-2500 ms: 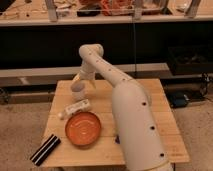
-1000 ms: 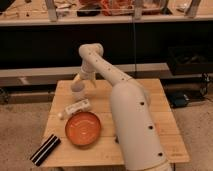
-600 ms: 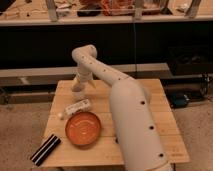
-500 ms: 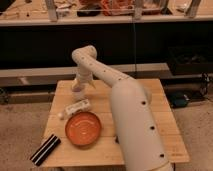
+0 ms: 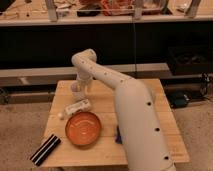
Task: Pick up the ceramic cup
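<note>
- Gripper (image 5: 78, 89) at the ceramic cup (image 5: 76, 92), far left of the table (image 5: 165, 120); finger state cannot be told.
- Cup: probably rigid, smooth, breakable; rim grasp advisable.

An orange bowl (image 5: 83, 128) sits near the wooden counter's (image 5: 167, 135) front edge. A white bottle (image 5: 78, 107) lies just behind it, and a black bar (image 5: 45, 149) lies at the front-left corner. The gripper (image 5: 78, 90) hangs near the far-left corner.
</note>
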Robot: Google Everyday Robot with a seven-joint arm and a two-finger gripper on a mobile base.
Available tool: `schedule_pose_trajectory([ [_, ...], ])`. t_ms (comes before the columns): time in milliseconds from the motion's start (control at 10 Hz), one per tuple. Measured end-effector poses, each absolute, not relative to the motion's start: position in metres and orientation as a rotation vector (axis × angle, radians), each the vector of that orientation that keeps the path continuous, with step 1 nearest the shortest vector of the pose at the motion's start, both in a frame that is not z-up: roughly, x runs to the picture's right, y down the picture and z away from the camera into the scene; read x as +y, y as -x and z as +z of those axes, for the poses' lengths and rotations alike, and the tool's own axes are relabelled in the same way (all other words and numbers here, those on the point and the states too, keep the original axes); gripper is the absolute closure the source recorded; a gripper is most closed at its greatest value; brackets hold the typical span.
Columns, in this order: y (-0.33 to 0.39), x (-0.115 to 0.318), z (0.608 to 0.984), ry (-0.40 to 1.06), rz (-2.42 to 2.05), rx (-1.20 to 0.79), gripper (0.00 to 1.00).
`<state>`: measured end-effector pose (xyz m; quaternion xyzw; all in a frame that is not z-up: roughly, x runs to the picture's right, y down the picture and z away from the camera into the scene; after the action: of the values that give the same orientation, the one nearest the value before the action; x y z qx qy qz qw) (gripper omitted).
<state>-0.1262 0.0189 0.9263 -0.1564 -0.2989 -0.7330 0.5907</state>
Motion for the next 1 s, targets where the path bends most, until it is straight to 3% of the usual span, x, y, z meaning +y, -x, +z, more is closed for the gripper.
schedule_pose_trajectory([
  [200,0.1252,0.0204,0.9267,0.361,-1.706,-0.685,0.95],
  [300,0.1239,0.0205,0.9273,0.361,-1.706,-0.677,1.0],
  [1000,0.1183,0.0161,0.9231,0.351,-1.698,-0.666,1.0],
])
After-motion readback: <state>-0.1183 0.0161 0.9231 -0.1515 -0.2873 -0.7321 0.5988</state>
